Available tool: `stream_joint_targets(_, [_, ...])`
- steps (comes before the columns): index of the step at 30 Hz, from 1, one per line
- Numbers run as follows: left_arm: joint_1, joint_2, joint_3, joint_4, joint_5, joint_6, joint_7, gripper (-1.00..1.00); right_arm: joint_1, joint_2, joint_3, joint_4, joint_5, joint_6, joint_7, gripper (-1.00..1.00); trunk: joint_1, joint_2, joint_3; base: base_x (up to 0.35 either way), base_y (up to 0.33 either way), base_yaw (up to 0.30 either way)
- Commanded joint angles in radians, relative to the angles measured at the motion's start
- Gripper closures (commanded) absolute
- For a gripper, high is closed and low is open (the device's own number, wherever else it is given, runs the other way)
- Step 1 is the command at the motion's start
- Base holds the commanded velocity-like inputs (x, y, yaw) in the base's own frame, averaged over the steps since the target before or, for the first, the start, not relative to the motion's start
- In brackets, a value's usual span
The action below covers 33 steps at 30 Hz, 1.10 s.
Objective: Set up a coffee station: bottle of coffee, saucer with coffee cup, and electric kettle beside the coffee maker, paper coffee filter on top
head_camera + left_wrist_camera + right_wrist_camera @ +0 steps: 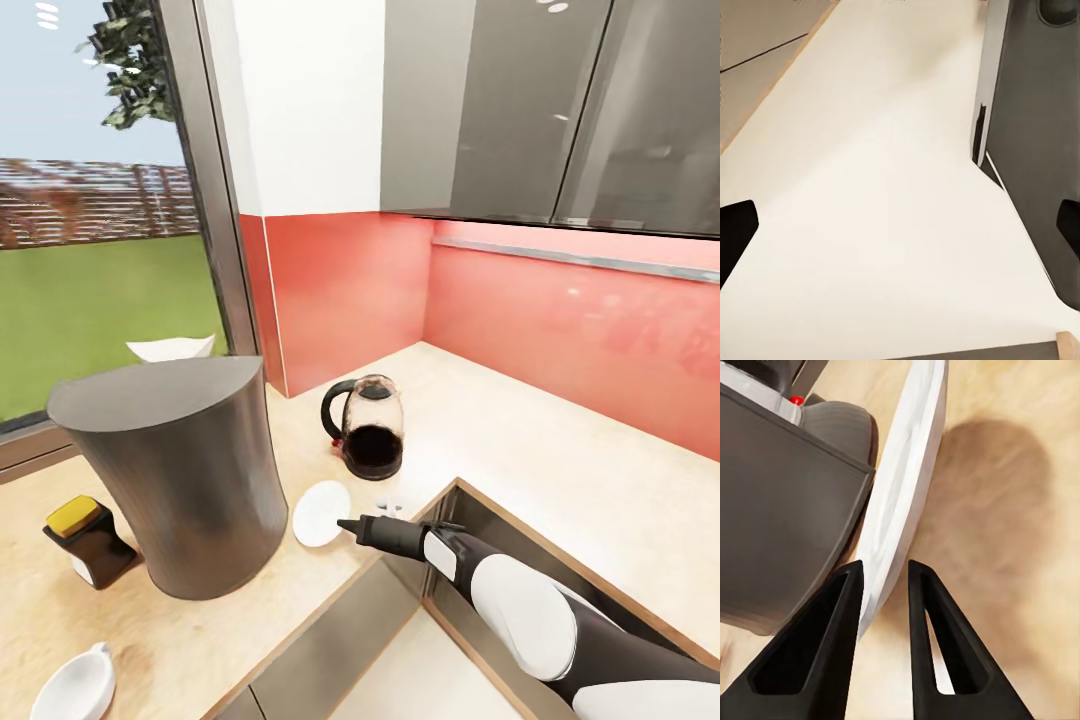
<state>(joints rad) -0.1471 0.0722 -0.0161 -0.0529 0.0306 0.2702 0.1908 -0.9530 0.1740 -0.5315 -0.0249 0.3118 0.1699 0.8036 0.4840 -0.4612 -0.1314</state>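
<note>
The tall grey coffee maker (175, 480) stands on the beige countertop (560, 440). A white paper coffee filter (172, 348) peeks over its far rim; whether it rests on top I cannot tell. The brown, yellow-capped bottle of coffee (90, 540) stands upright to its left. To the right stands the glass electric kettle (368, 428). My right gripper (345, 523) (886, 564) is shut on the rim of the white saucer (320, 513) (900, 495), which is tilted beside the coffee maker (780, 510). A white coffee cup (75, 688) sits at the near left. My left gripper (900, 232) is open over pale floor.
Grey cabinet fronts lie under my right arm, below the counter. A red backsplash (560, 320) and grey wall cabinets (560, 110) bound the far side. A window (100, 260) is at the left. In the left wrist view a dark cabinet side (1035, 112) stands nearby.
</note>
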Motion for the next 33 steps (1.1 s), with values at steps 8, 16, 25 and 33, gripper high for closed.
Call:
stream_joint_targets(8, [0.0, 0.0, -0.001, -0.002, 0.005, 0.006, 0.003, -1.0, 0.0, 0.0, -0.01, -0.001, 0.004, 0.011, 0.004, -1.0, 0.001, -0.002, -0.002, 0.007, 0.023, 0.0])
stream_joint_targets(16, [0.0, 0.0, -0.002, -0.002, 0.005, 0.006, 0.003, -1.0, 0.0, 0.0, -0.01, -0.002, 0.004, 0.011, 0.003, -1.0, 0.001, -0.002, -0.002, 0.0, 0.004, 0.0])
stream_joint_targets(25, [0.0, -0.002, -0.002, -0.002, 0.002, 0.007, 0.003, -1.0, 0.005, 0.0, -0.011, -0.003, 0.004, 0.01, 0.003, -1.0, 0.001, -0.002, -0.002, -0.002, -0.118, 0.0])
stream_joint_targets(33, [0.0, -0.001, -0.002, -0.002, 0.002, 0.007, 0.003, -1.0, 0.006, 0.0, -0.011, -0.003, 0.004, 0.01, 0.003, -1.0, 0.001, -0.002, -0.002, -0.097, -0.265, 0.0])
